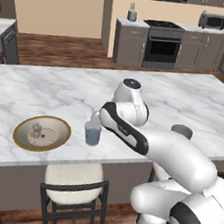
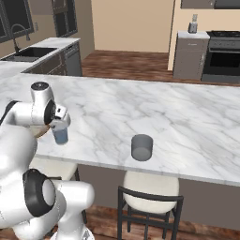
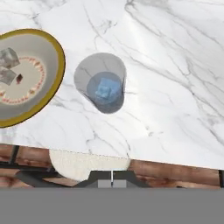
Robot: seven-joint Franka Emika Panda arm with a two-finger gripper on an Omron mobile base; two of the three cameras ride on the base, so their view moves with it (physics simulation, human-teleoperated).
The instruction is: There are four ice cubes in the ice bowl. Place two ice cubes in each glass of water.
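The ice bowl (image 1: 58, 125) (image 3: 54, 48), gold-rimmed, sits near the counter's front edge. Pale ice cubes (image 1: 36, 130) (image 3: 8, 57) lie inside it. Just right of the bowl stands a glass of water (image 1: 92, 133) (image 2: 60, 133) (image 3: 100, 70) holding two bluish ice cubes (image 3: 104, 90). My gripper (image 3: 112, 183) hangs above this glass, fingertips pressed together, shut with nothing between them. A second, darker grey glass (image 1: 181, 131) (image 2: 141, 147) stands farther right along the counter. In the right base view my arm covers most of the bowl.
The marble island counter (image 1: 62, 93) stretches wide behind the glasses. Stools with pale seats (image 1: 74, 175) (image 2: 151, 183) stand under its front edge. A stove (image 1: 162, 43) and cabinets line the far wall, and a sink (image 2: 26, 52) sits at the far left.
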